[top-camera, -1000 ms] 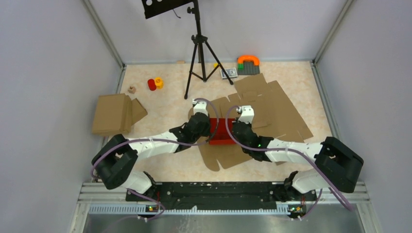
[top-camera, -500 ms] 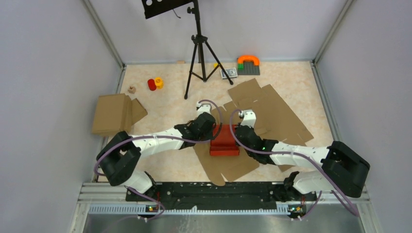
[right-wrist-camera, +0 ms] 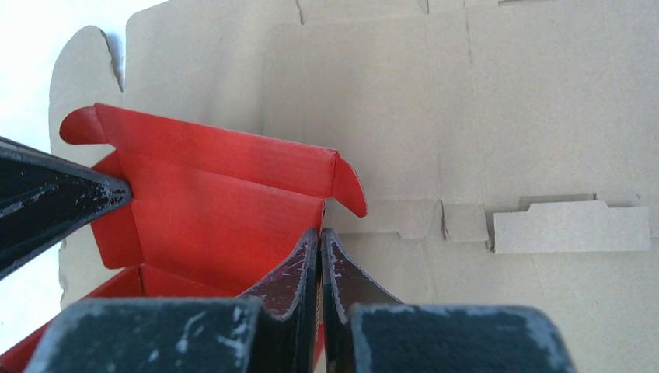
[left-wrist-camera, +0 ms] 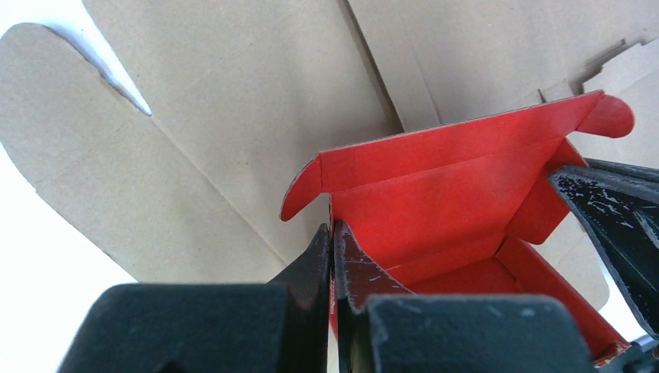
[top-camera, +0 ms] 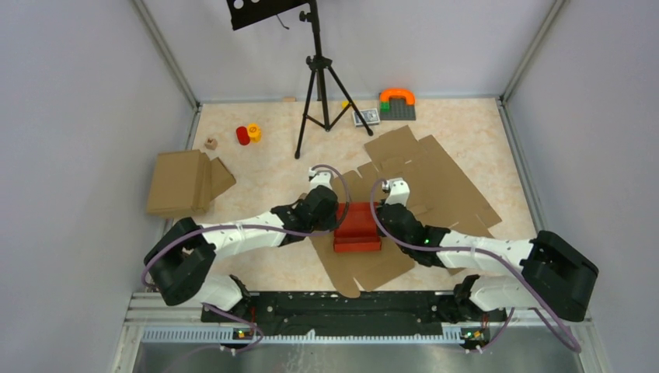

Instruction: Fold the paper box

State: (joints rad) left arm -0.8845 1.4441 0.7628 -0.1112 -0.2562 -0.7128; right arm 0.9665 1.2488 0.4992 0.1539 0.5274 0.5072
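Observation:
The paper box [top-camera: 358,228] is bright red, open-topped, with its lid flap standing up at the far side. It rests on a flat brown cardboard sheet [top-camera: 365,264] in the middle of the table. My left gripper [top-camera: 339,221] is shut on the box's left side wall, seen edge-on between its fingertips [left-wrist-camera: 332,230]. My right gripper [top-camera: 379,222] is shut on the right side wall [right-wrist-camera: 320,233]. In the left wrist view the box's red interior [left-wrist-camera: 443,194] fills the middle, with the right gripper's fingers [left-wrist-camera: 614,210] at its far wall. In the right wrist view the box [right-wrist-camera: 217,194] sits to the left.
Large flat brown cardboard cut-outs [top-camera: 427,175] spread under and behind the box to the right. A folded brown cardboard box [top-camera: 183,183] lies at the left. A black tripod [top-camera: 317,85] stands behind the grippers. Small red and yellow objects [top-camera: 247,134] and an orange-green toy [top-camera: 397,102] are at the back.
Both grippers have drawn the red box slightly toward the near edge, staying shut on its side walls. The brown sheet under it shifted with them. The last half second shows little motion.

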